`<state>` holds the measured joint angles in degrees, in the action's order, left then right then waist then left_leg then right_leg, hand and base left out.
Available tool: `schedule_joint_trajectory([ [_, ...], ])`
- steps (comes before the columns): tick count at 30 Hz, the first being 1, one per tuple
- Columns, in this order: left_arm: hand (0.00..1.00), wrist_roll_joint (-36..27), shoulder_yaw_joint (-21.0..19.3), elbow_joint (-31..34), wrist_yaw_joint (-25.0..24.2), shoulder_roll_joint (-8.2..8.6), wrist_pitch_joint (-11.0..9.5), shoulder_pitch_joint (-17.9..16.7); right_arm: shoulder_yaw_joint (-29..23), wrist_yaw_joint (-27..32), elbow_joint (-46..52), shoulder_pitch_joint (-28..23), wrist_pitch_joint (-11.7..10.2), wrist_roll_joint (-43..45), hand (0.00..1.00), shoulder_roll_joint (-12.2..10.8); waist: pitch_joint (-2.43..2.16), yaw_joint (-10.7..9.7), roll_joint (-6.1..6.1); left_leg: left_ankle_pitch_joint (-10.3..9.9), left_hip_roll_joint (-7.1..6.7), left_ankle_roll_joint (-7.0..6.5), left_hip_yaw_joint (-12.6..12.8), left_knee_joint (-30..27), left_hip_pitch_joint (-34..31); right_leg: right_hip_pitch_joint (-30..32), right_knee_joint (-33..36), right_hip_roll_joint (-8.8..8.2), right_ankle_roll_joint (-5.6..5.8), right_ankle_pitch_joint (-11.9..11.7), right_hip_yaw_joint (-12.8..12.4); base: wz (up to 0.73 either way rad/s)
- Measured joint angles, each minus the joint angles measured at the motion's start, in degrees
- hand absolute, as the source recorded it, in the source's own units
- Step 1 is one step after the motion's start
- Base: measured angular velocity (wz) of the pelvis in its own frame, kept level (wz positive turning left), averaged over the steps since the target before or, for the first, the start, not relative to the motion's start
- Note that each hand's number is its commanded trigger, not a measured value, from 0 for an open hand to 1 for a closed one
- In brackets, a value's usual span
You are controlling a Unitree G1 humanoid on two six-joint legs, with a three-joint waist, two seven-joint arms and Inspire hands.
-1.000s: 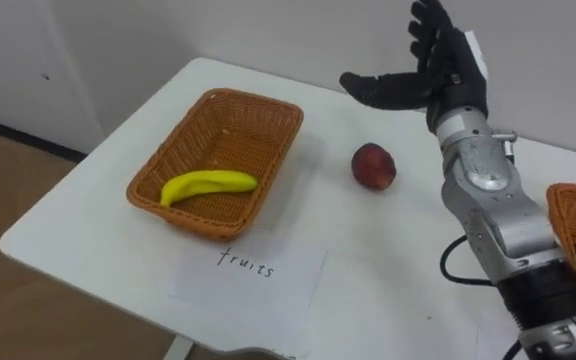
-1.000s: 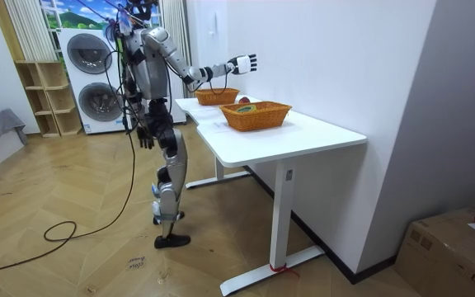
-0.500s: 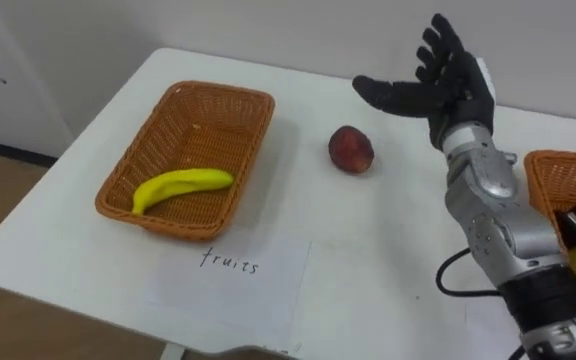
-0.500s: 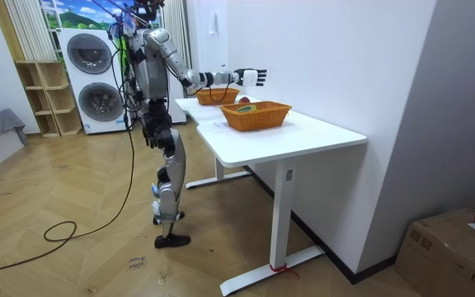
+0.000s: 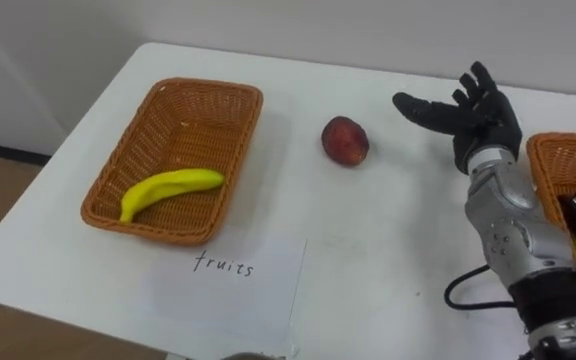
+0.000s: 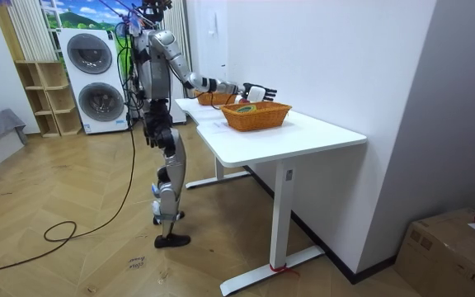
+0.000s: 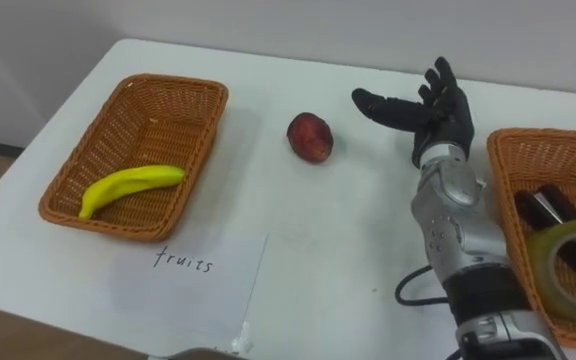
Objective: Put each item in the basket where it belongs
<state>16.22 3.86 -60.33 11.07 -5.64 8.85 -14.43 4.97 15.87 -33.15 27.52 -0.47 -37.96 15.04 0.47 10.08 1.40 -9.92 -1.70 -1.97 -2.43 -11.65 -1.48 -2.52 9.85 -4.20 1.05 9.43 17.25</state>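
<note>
White bench [image 5: 368, 250] by the wall carries a wicker fruit basket [image 5: 240, 108] holding a banana [image 5: 168, 188], with a paper label [image 5: 238, 290] just in front of it. A peach [image 5: 345, 140] lies on the bare top between this basket and the right hand [image 5: 480, 115], which hovers near it, fingers spread and holding nothing. A second basket [image 7: 513, 150] at the right holds a tape roll [image 7: 573, 265]. The left hand [image 6: 150, 137] hangs at the robot's side.

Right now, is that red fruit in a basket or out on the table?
Out. The red fruit lies on the bare table, beside the basket holding the banana; the open right hand isn't touching it.
</note>
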Motion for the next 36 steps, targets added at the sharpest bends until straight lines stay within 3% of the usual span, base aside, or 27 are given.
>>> schedule_joint_trajectory([
  [16, 0.0, -1.0, 0.9, 0.0, -0.1, 0.0, 0.5, -0.6, 0.6, 0.2, -1.2, 0.0, 0.0, 0.0, 0.0, -0.8, 0.03, 0.1, 0.04, 0.1, 0.02, -0.1, 0.1, -0.1, 0.0, 0.3, 0.8, -0.12, 0.0, 0.0, 0.0, 0.0],
  [24, 0.0, -1.0, 0.9, -0.6, -0.2, 0.11, 0.2, 0.4, 0.7, 1.1, -4.8, 0.0, -0.1, -0.6, 0.0, -2.3, 0.32, 1.6, -0.4, 0.2, 0.01, -0.17, 0.6, -0.1, -0.3, 0.7, 0.8, -0.29, 0.0, 0.0, 0.0, -0.01],
  [31, 0.0, -1.1, 0.8, -1.9, -0.1, 0.38, 0.0, 0.4, 0.6, 0.2, -6.7, 0.0, -2.1, 2.3, 0.0, -3.2, 0.45, 1.5, -0.59, 0.3, -0.03, -0.29, 0.7, -0.2, -1.1, 1.4, 1.0, -0.59, 0.02, 0.0, 0.2, 0.0],
  [36, 0.0, -1.1, 0.8, -1.8, -0.3, 0.44, 0.0, 0.6, 0.5, -0.3, -6.7, 0.2, -2.2, 5.1, 0.0, -3.5, 0.4, 1.3, -0.66, 0.2, -0.01, -0.28, 0.7, -0.1, -2.0, 2.2, 1.1, -0.38, 0.02, 0.0, 0.3, 0.0],
])
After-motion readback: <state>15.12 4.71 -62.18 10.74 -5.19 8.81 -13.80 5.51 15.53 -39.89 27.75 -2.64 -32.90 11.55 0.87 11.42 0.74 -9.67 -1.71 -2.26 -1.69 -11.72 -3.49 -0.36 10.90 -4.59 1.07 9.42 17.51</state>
